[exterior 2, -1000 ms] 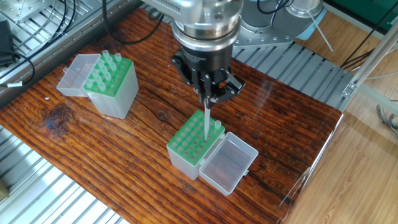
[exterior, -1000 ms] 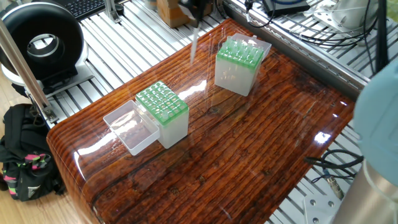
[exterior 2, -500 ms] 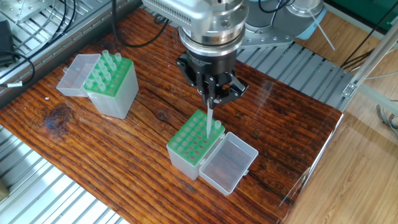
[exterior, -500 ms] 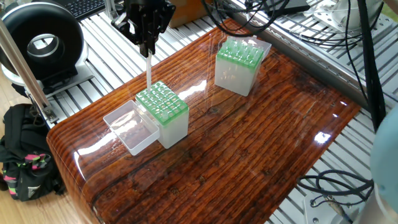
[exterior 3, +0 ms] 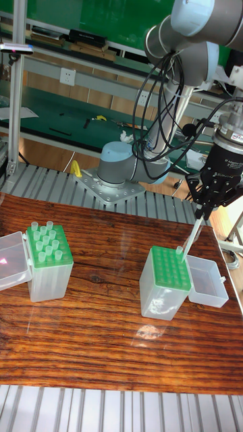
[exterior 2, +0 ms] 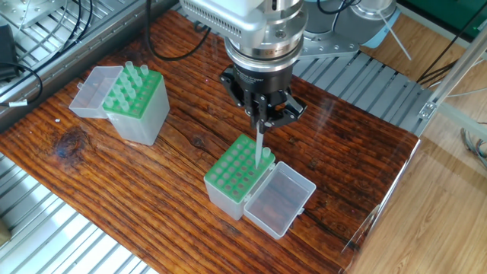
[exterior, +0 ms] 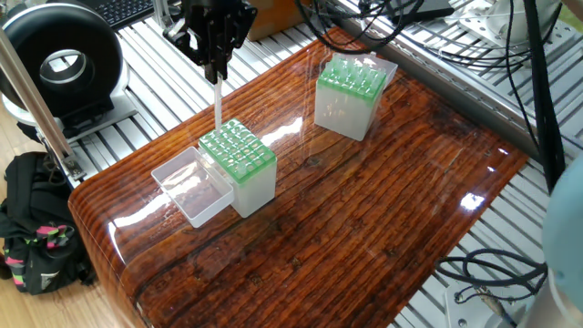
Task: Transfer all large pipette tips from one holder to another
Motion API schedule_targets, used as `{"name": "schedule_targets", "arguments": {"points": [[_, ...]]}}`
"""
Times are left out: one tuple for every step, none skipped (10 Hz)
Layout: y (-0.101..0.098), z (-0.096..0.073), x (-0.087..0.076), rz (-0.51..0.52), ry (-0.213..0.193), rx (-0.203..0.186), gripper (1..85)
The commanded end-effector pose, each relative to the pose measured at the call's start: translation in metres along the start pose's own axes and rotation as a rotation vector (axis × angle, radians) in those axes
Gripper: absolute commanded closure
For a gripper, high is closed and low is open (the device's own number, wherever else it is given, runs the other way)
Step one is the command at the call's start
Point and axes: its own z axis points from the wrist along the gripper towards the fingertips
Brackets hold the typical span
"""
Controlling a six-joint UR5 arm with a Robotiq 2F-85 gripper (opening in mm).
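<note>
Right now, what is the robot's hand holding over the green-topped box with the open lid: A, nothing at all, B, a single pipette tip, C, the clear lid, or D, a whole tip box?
B: the hand is closed on one slender whitish pipette tip that hangs point-down over the green grid of the nearer holder, whose clear lid lies open beside it.
</note>
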Motion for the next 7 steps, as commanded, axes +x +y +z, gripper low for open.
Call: {"name": "schedule_targets", "arguments": {"points": [[0.0009,0.0002,0.0029,-0.001,0.005,-0.005,84.7],[0.0013,0.0002,0.0024,0.000,0.004,-0.007,84.7],[0.0008,0.0005,0.0010,0.000,-0.001,-0.007,84.7],[0.0001,0.0010,0.0001,0.000,-0.003,-0.007,84.7],[0.0002,0.0017,-0.0010,0.000,-0.004,-0.010,84.7],[0.0009,0.0020,-0.0021,0.000,-0.007,-0.013,84.7],[0.0009,0.0025,-0.0032,0.000,-0.009,-0.013,84.7]]}}
